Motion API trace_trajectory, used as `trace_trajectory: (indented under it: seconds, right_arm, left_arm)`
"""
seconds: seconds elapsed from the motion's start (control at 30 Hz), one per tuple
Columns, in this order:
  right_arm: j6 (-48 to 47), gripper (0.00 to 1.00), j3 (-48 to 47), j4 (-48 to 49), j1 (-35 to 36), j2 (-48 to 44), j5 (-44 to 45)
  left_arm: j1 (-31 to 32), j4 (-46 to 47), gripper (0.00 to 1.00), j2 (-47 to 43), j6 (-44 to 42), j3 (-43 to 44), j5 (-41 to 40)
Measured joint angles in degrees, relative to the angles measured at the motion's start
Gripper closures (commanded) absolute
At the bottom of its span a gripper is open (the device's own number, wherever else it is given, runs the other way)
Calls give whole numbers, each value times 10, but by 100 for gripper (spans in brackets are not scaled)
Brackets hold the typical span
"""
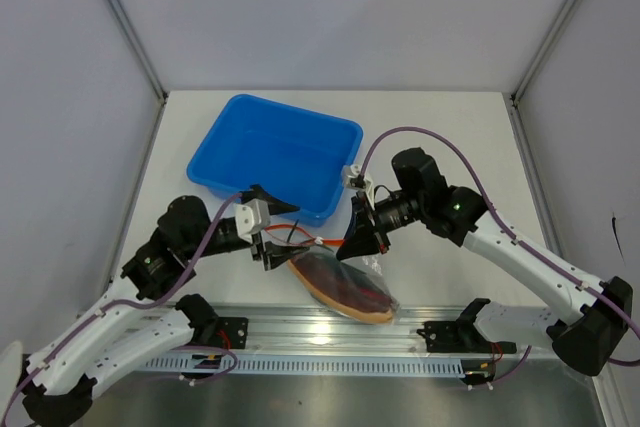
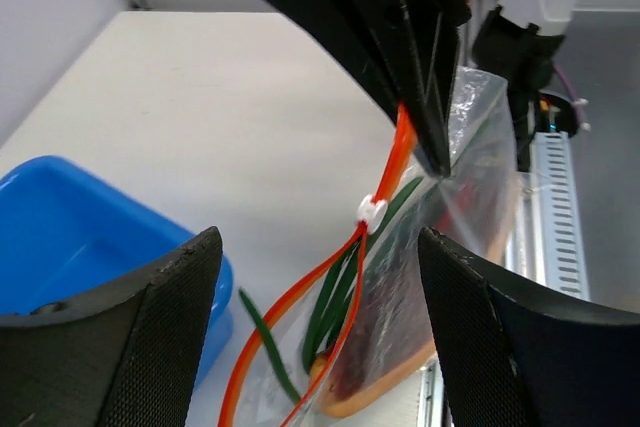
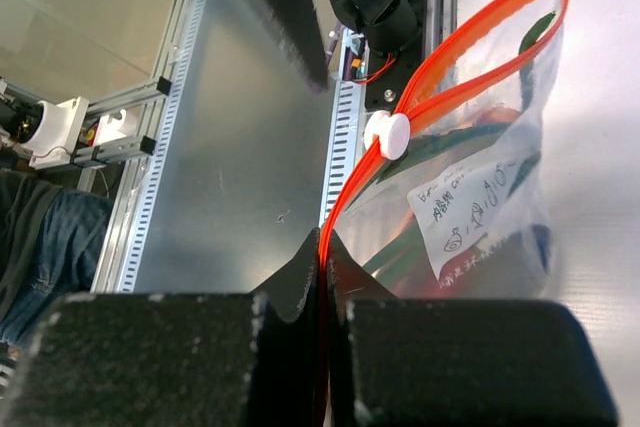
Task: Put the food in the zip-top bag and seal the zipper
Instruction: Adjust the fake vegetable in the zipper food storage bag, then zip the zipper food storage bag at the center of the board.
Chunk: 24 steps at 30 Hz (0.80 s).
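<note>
The clear zip-top bag (image 1: 372, 269) hangs over the table's front edge, between the two grippers. Inside lie the food pieces: a purple-red and orange slice (image 1: 342, 292) (image 2: 400, 337) and green pods (image 2: 335, 297). My right gripper (image 3: 323, 247) (image 1: 356, 244) is shut on one end of the orange-red zipper (image 3: 440, 57) (image 2: 400, 152). The white slider (image 3: 388, 135) (image 2: 372, 210) sits partway along; beyond it the two strips stand apart. My left gripper (image 2: 320, 239) (image 1: 272, 247) is open, its fingers (image 2: 150, 337) on either side of the bag's open end without touching it.
A blue plastic tray (image 1: 275, 147) (image 2: 60, 237) stands just behind the grippers. An aluminium rail (image 1: 330, 332) runs along the near edge under the bag. A white label (image 3: 470, 207) is stuck on the bag's side.
</note>
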<state>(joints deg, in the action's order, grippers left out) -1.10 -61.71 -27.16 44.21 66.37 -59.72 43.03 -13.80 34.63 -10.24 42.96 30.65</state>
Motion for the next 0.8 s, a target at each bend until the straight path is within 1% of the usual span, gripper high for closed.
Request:
trace_trajectory:
  seconds: [0.17,0.23,0.4,0.43,0.5,0.53,0.63,0.8]
  right_arm:
    - [0,100,0,-4,7,3,-1]
    - [0,100,0,-5,12,6,-1]
    - [-3,100,0,-14,19,8,-1]
    - [-4,100,0,-15,19,8,-1]
    - [-4,100,0,-17,19,8,-1]
    - [-4,100,0,-17,19,8,-1]
    - [-4,100,-1,-18,20,8,-1]
    - [-5,100,-1,-19,21,8,0]
  left_arm:
    - [0,0,18,65,-9,26,65]
    - [0,-1,19,78,-14,26,85]
    - [1,-10,31,110,-23,49,129]
    - [1,-11,37,116,-25,54,136]
    - [1,-12,45,119,-28,56,149]
    - [1,-15,51,119,-30,56,155]
    - [1,-28,60,122,-35,61,171]
    - [1,-45,61,133,-38,67,193]
